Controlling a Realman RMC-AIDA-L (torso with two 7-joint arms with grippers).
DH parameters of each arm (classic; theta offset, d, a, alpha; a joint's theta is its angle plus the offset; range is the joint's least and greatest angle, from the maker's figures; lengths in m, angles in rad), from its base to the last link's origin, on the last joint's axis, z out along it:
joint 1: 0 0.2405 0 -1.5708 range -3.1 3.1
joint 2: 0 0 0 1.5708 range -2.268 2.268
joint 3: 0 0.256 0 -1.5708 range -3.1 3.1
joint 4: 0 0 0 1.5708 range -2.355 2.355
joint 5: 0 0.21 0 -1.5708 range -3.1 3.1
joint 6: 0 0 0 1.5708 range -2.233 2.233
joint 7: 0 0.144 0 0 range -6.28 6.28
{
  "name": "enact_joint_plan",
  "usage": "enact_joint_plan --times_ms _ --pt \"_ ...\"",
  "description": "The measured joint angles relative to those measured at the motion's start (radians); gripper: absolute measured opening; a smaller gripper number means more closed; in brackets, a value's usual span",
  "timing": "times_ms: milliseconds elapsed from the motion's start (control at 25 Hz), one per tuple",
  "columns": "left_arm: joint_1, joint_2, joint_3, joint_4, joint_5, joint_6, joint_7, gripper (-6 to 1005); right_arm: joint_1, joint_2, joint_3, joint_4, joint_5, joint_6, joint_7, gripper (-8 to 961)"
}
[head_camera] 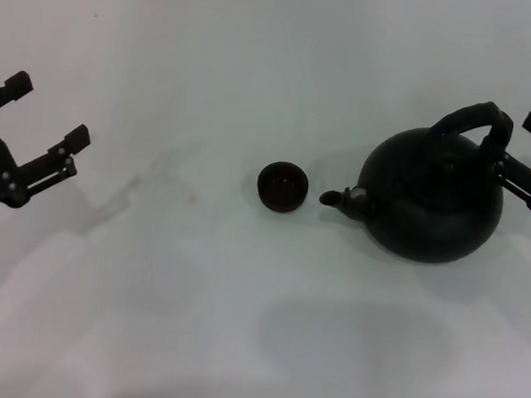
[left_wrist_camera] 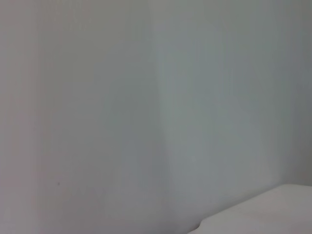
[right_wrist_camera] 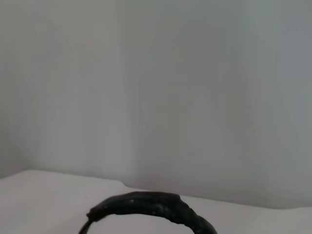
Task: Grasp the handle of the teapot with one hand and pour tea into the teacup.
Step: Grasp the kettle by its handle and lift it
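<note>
- Spreading pale and white under everything: the table (head_camera: 188, 323), with a white wall (left_wrist_camera: 146, 97) filling the left wrist view.
- Hanging well left of the teacup, above the table: the left gripper (head_camera: 45, 119), jaws released, holding nothing.
- Sitting upright mid-table: the teacup (head_camera: 282, 186), tiny, round, dark brown-black.
- Standing just right of the teacup, spout pointing at it without touching: the teapot (head_camera: 432, 196), squat, matte black.
- Arching over the teapot's lid: the handle (head_camera: 473, 121), thick and ridged, also showing in the right wrist view (right_wrist_camera: 151, 207).
- Hovering right of the teacup, beyond the teapot, beside the handle's right end: the right gripper (head_camera: 529, 154), jaws parted, gripping nothing.
</note>
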Motion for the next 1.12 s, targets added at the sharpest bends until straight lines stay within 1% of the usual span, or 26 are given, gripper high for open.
enact_joint_plan --times_ms 200,280,600,840,1120 --pt "0.003 0.001 0.000 0.000 -0.001 0.005 0.001 866 0.006 0.017 0.001 0.000 -0.009 0.032 -0.002 724" --pt "0.003 0.000 0.000 0.000 -0.001 0.006 0.001 865 0.008 0.020 0.001 -0.001 -0.009 0.041 -0.003 719" --pt "0.004 0.002 -0.001 -0.017 -0.002 0.003 0.003 866 0.000 0.018 0.003 -0.005 -0.011 0.028 -0.002 701" --pt "0.002 0.003 -0.024 -0.024 -0.001 0.004 0.005 862 -0.001 0.012 -0.002 -0.005 -0.016 0.013 -0.002 589" --pt "-0.004 0.004 -0.025 -0.042 -0.002 0.004 0.023 861 0.005 0.021 -0.003 0.001 -0.017 -0.003 -0.010 469"
